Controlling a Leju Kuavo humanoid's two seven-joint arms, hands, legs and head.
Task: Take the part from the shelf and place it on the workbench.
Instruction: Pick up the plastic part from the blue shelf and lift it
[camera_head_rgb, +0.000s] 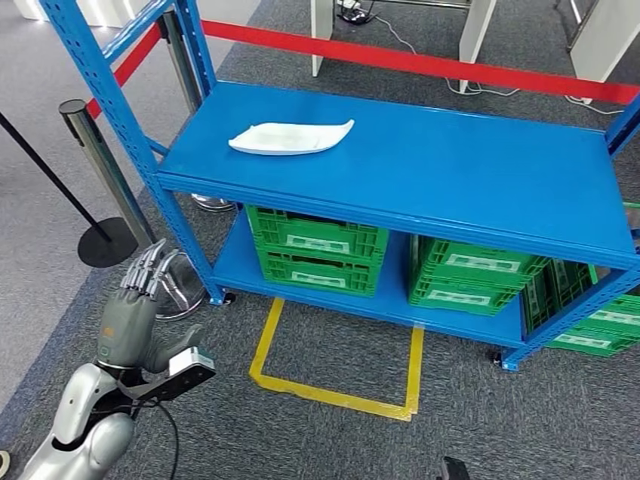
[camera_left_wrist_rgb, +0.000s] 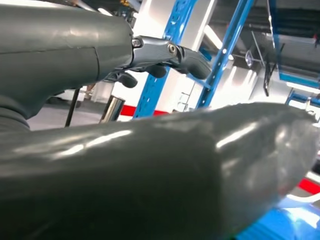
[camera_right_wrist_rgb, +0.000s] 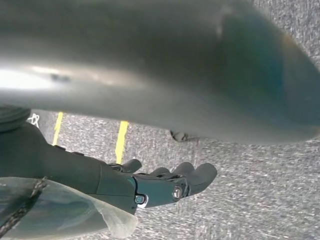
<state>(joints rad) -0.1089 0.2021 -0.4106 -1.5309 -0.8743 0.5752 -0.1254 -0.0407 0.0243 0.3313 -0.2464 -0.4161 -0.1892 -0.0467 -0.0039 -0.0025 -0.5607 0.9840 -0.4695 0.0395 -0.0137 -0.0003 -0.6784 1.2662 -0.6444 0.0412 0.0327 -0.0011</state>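
Note:
The part is a flat white curved piece lying on the top board of the blue shelf, toward its left end. My left hand is raised in front of the shelf's left post, below and to the left of the part, well apart from it. Its fingers are stretched out with nothing in them. My right hand hangs over the grey carpet, fingers extended and apart, holding nothing.
Green crates fill the shelf's lower board. A yellow tape rectangle marks the floor in front. A metal stanchion with a silver base and a red belt stand left of and behind the shelf.

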